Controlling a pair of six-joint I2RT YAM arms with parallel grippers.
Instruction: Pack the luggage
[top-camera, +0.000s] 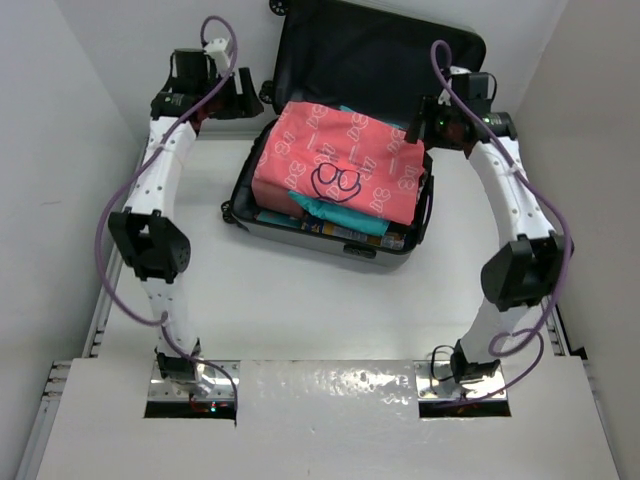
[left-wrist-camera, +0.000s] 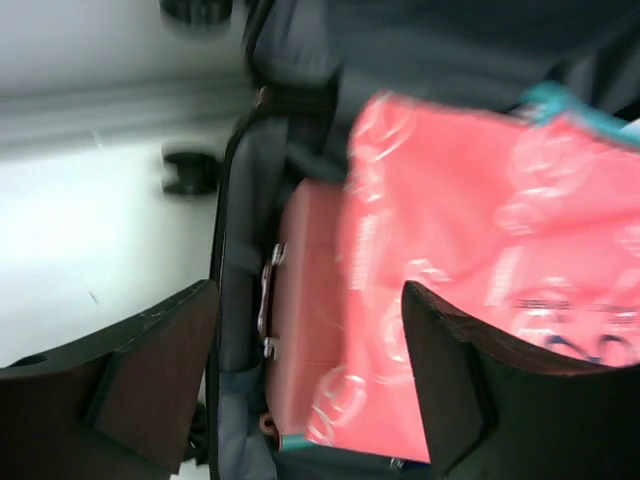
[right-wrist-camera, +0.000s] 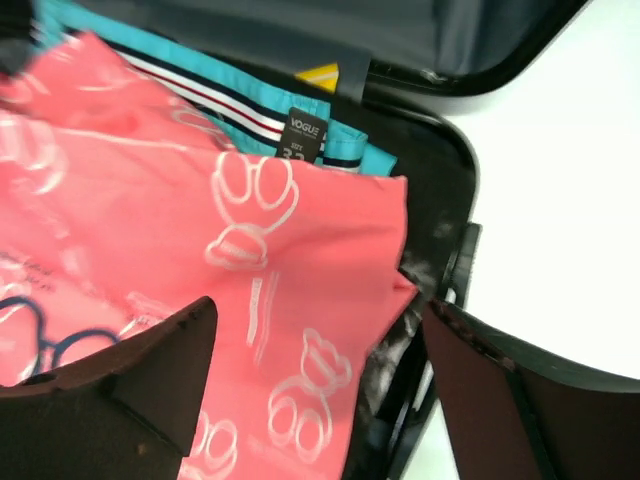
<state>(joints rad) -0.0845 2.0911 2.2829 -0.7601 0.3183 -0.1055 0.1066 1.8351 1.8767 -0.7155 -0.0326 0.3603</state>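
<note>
The luggage (top-camera: 322, 240) lies open at the back middle of the table, its dark lid (top-camera: 390, 50) leaning back. A large pink bag with bear prints (top-camera: 340, 160) lies on top of its contents, over a teal garment (top-camera: 348, 216). My left gripper (top-camera: 240, 98) is open and empty at the case's back left corner. In the left wrist view it (left-wrist-camera: 310, 375) hovers over the pink bag (left-wrist-camera: 500, 230) and a pink pouch (left-wrist-camera: 300, 310) beside the case wall (left-wrist-camera: 240, 250). My right gripper (top-camera: 424, 120) is open and empty at the back right; in the right wrist view it (right-wrist-camera: 315, 385) is above the bag's corner (right-wrist-camera: 230, 250), near the rim (right-wrist-camera: 458, 160).
White walls stand close on the left, back and right. A black suitcase wheel (left-wrist-camera: 190, 172) sticks out at the case's back left. The striped teal garment with a label (right-wrist-camera: 305, 130) lies under the bag. Small packets (top-camera: 352, 232) show at the case's front edge.
</note>
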